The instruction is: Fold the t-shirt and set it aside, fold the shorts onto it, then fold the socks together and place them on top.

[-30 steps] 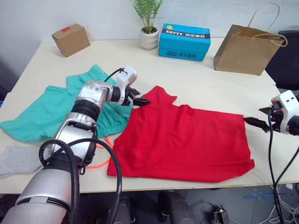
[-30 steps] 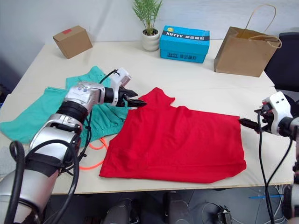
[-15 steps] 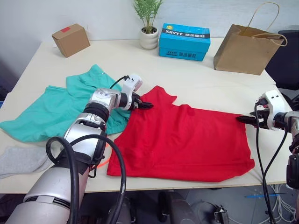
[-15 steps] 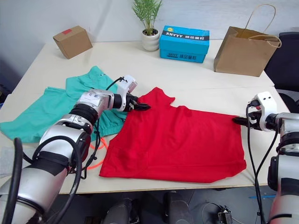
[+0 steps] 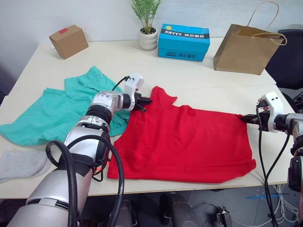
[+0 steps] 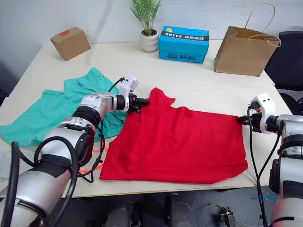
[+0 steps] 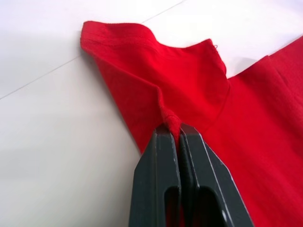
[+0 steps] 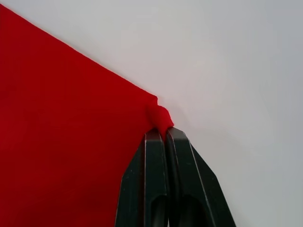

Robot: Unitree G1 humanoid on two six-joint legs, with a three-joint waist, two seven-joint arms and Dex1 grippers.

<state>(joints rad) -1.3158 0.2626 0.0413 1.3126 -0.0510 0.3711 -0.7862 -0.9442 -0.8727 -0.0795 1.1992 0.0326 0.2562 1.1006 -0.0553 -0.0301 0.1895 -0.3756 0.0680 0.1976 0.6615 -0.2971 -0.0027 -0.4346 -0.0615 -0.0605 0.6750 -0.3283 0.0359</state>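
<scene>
Two hands: both pinched onto the t-shirt [image 5: 184,142]
Left hand [image 7: 176,130]: clamps its sleeve edge (beside the shorts [image 5: 57,106])
Right hand [image 8: 161,130]: clamps its far corner
T-shirt: spread flat on the worktop [image 5: 189,75]

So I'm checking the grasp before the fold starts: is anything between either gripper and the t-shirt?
Nothing visible. The left gripper is shut on a pinch of the t-shirt at the shoulder beside the sleeve, and the right gripper is shut on its far hem corner. The shorts lie beside the t-shirt, under the left arm.
</scene>
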